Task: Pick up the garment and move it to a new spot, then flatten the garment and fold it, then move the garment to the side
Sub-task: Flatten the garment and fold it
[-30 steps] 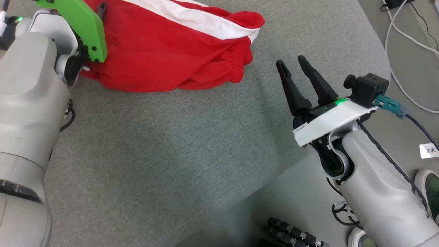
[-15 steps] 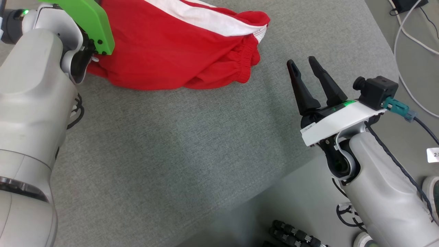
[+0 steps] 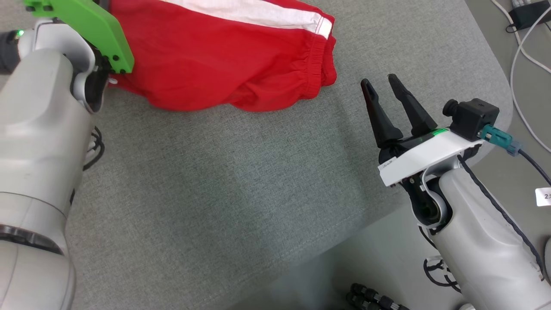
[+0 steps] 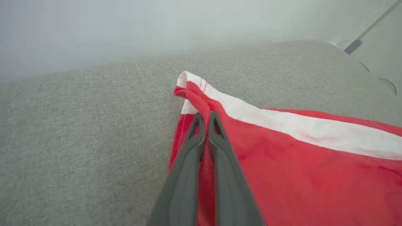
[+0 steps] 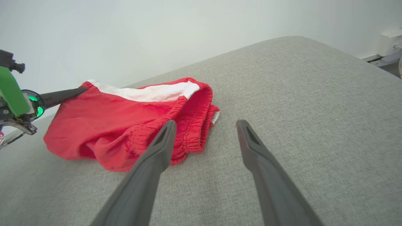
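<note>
Left claw (image 4: 204,117) is clamped on the red garment (image 3: 206,64) at its corner; best lift slowly, clear of the counter (image 3: 215,193). Right claw (image 3: 379,80) hangs wide open, empty.

Left fingers (image 4: 188,157) clamped together, right fingers (image 3: 375,112) spread apart.

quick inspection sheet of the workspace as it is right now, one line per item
surface: grey fabric-covered top, no stains seen
job's things: red garment with a white stripe, bunched, lying left of centre to the middle of the surface
clutter: nothing seen on the surface
grippers: left gripper, jaws shut on a corner of the garment; right gripper, jaws open, apart from the garment, holding nothing
cables: white cables on the floor at the right; dark cable from the right wrist camera
surroundings: grey floor, pale wall, white label
</note>
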Robot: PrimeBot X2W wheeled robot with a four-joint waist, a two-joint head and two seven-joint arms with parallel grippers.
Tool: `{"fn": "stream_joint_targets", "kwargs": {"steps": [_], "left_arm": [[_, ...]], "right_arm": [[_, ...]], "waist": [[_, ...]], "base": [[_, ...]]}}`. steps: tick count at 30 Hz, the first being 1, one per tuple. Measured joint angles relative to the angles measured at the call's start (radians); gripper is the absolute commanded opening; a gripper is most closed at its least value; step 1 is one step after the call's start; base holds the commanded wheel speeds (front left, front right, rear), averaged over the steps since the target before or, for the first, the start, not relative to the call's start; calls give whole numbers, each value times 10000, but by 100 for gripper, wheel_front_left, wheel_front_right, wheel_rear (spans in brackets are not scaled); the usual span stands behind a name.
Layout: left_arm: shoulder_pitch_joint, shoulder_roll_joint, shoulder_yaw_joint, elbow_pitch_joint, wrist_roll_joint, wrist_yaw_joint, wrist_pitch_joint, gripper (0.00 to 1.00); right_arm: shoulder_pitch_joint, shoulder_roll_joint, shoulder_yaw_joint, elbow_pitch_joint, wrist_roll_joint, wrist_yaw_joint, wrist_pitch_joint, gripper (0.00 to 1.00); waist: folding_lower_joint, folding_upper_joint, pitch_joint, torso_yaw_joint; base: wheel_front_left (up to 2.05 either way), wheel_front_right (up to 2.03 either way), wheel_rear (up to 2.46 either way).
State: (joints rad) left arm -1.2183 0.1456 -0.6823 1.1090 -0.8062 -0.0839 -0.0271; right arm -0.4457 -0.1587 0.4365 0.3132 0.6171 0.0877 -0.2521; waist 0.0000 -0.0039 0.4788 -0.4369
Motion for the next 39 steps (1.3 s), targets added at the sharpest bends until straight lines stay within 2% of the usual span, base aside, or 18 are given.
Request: {"fn": "stream_joint_targets", "kwargs": {"steps": [1, 2, 8, 12, 20, 26, 34, 39], "left_arm": [[56, -42, -15, 33, 0, 0, -2, 42], [113, -54, -36, 92, 0, 0, -2, 100], [358, -150, -242, 280, 23, 0, -157, 100], [368, -376, -351, 186, 194, -42, -635, 100], [805, -612, -671, -171, 458, -52, -1864, 100], [1569, -612, -972, -299, 897, -127, -2192, 100], [2335, -606, -938, -1239, 1003, -130, -2301, 100], [2905, -389, -236, -2700, 1106, 48, -2289, 100]], "right_arm": [[3, 0, 0, 10, -21, 2, 0, 100], [3, 0, 2, 27, -21, 4, 0, 100], [41, 0, -71, 159, -27, 6, 0, 100], [57, -42, -219, 173, -77, 77, 0, 100], [303, -92, -654, 322, -79, 84, 0, 100], [544, -144, -972, 470, 12, 88, 0, 100], [965, -284, -1427, 529, 92, 90, 0, 100], [1244, -261, -1574, 602, 165, 88, 0, 100]], "waist": [[0, 0, -9, -2], [0, 0, -20, -6], [0, 0, -158, -11], [0, 0, -305, 79], [0, 0, -742, 446], [0, 0, -1178, 823], [0, 0, -1831, 1391], [0, 0, -2183, 1783]], "base": [[0, 0, 0], [0, 0, 0], [0, 0, 0], [0, 0, 0], [0, 0, 0], [0, 0, 0], [0, 0, 0], [0, 0, 0]]}}
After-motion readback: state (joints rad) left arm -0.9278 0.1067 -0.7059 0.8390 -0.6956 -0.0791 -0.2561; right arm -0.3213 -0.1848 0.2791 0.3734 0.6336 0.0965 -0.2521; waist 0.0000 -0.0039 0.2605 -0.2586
